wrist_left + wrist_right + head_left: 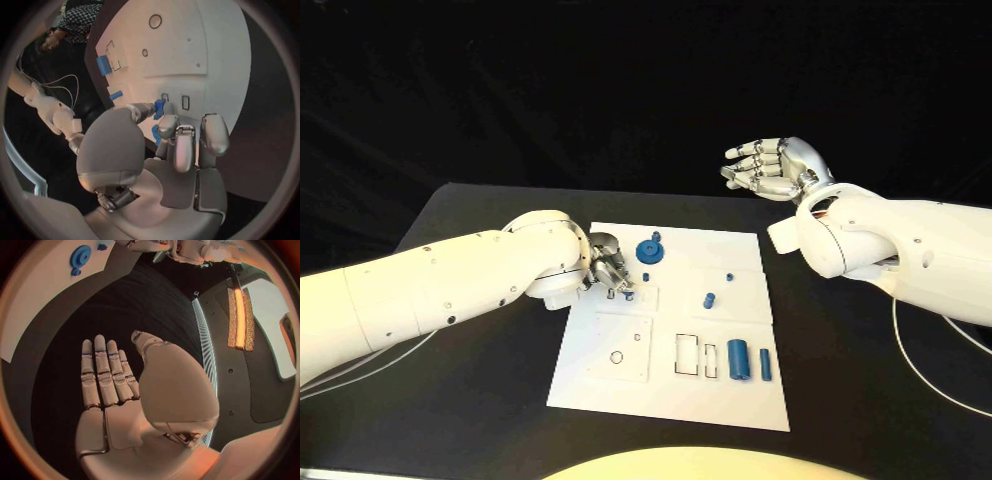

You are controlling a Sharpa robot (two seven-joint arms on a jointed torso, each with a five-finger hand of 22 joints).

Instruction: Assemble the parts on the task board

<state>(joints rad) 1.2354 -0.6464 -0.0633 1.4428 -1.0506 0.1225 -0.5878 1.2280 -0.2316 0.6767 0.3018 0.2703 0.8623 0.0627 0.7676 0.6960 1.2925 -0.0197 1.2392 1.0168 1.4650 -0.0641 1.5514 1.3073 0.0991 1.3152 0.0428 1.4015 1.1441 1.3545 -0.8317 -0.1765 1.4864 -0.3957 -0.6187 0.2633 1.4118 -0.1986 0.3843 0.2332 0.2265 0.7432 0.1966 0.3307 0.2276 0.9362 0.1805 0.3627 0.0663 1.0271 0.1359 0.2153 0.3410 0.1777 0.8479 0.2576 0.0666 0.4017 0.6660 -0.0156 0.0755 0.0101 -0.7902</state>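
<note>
Left wrist view: blue part [160, 107] between robot hand [169, 145] fingertips.

the board [733, 400] lies mid-table [473, 400]; left hand [607, 268] on its left edge, right hand [773, 166] behind it.

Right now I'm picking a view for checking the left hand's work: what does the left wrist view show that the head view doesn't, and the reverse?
Left wrist view alone: a small blue part pinched at the fingertips of the left hand, right at the small slots in the task board.

Head view alone: the right hand raised beyond the table's far edge, holding nothing, plus the blue gear and the short pegs.

Both: the white board, the left hand, and the two blue cylinders by the rectangular cutouts.
</note>
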